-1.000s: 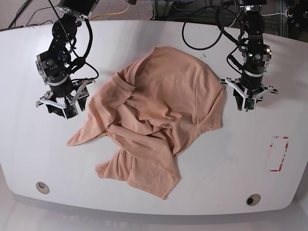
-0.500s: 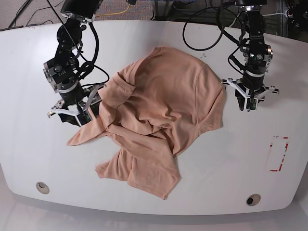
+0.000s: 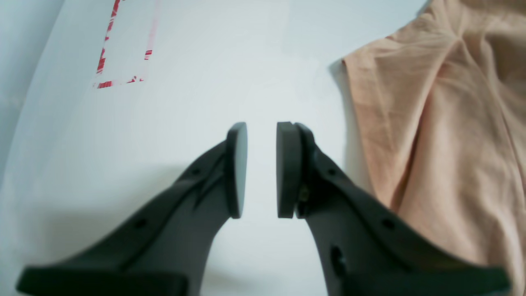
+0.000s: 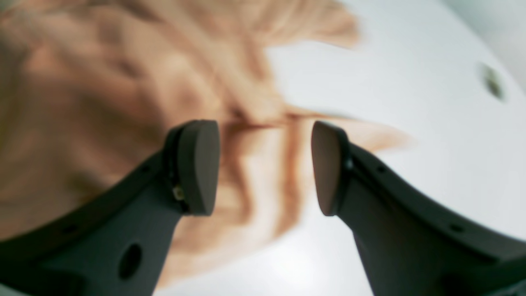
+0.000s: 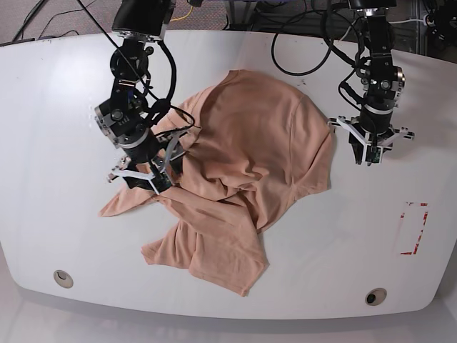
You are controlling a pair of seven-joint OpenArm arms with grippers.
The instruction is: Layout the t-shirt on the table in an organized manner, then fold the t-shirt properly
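at far left of the base view, the right gripper (image 5: 145,180) hangs over the crumpled left edge of the t-shirt (image 5: 250,164), its fingertips lost against the folds so that contact cannot be judged from above. its wrist view shows the two dark pads (image 4: 197,164) parted with a wide gap, nothing between them; directly beyond the gap lie blurred peach creases, and whether the tips touch the cloth cannot be told. beyond and right of that gripper a pointed corner of fabric ends on the bare table (image 4: 431,123), with a small round grommet (image 4: 491,82) further out, smeared by blur.

at centre, the t-shirt lies in a bunched heap on the table (image 5: 43,143); one sleeve and the lower hem are folded under or over the body, so its full outline is not readable. no print can be made out.

at right, the left gripper (image 5: 370,156) stands just beside the garment's right edge. its pads (image 3: 237,168) are released, a narrow slit between them showing only bare white surface; the cloth edge lies just right of the right finger, apart from it. ahead and to its left sits the red tape rectangle (image 3: 123,45), cut off at the frame top.
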